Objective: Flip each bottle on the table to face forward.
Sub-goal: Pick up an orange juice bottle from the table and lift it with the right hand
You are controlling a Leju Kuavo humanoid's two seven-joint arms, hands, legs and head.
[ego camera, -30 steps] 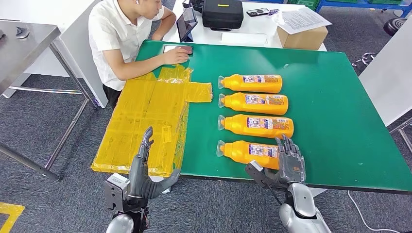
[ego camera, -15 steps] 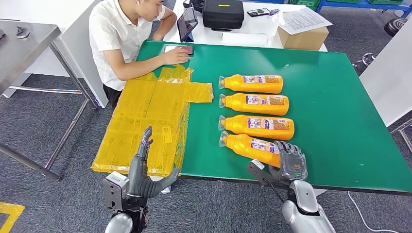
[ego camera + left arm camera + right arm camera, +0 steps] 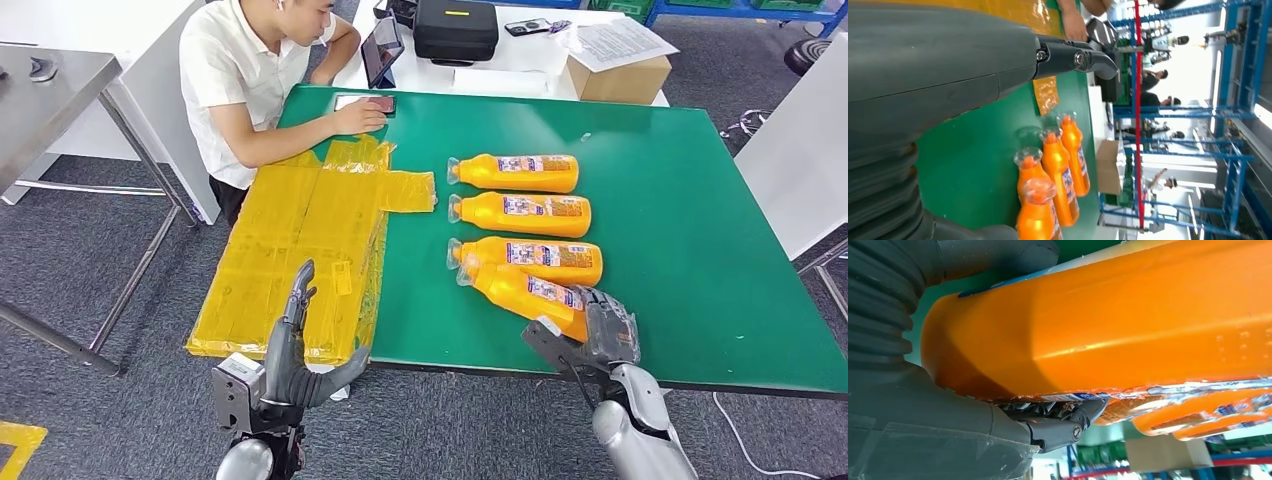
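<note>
Right hand [image 3: 607, 335], at the near edge of the green table [image 3: 700, 260]: fingers wrapped around the base end of the nearest bottle [image 3: 525, 295], gripping it. The bottle's long axis runs diagonally, its clear cap end pointing away from the robot and to the left, raised toward the third bottle [image 3: 530, 258]; whether the two touch cannot be told. Its printed label faces up. In the right wrist view the same bottle [image 3: 1098, 325] appears as a broad orange body across the hand [image 3: 938, 390], the fingers largely hidden beneath it.

Left hand [image 3: 295, 355]: held beside the table's near left corner, fingers apart and extended, holding nothing; in the left wrist view the hand [image 3: 948, 75] covers much of the picture.

Beyond the held bottle, three bottles lie parallel, long axes left to right, caps to the left, labels up: the third bottle, the second bottle [image 3: 522, 213] and the farthest bottle [image 3: 515, 172]. Label text is too small to read.

Left part of the table: a flattened yellow carton [image 3: 300, 250]. At the far left corner a person [image 3: 255, 80] sits, one hand on a phone [image 3: 365, 103], partly cut off by the picture's top edge.
</note>
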